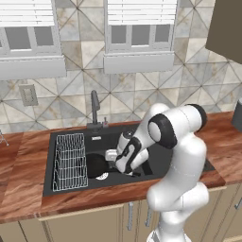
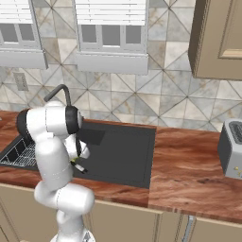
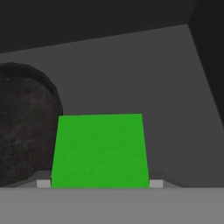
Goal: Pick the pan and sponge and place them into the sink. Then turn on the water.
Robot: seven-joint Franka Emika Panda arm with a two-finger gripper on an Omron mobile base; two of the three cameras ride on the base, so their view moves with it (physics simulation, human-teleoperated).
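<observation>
You could read no brand, label or writing anywhere in these pictures. In the hand view the sponge (image 3: 99,151) was a flat bright green block in the lower middle of the frame, and the two small light finger tips (image 3: 43,183) sat at its left and right lower corners — so the gripper (image 3: 99,183) was clamped on the sponge. At the left of that frame you saw the pan (image 3: 24,127), round and black with a dull rough surface, lying just beside the sponge on the dark floor of the sink (image 3: 144,70).

In the left base view the pan (image 1: 96,164) lay in the middle of the frame, inside the matte black sink (image 1: 184,163), between the white wire rack (image 1: 69,161) and the lowered arm. The dark faucet (image 1: 95,108) stood behind the basin — you saw no blue stream under it.
</observation>
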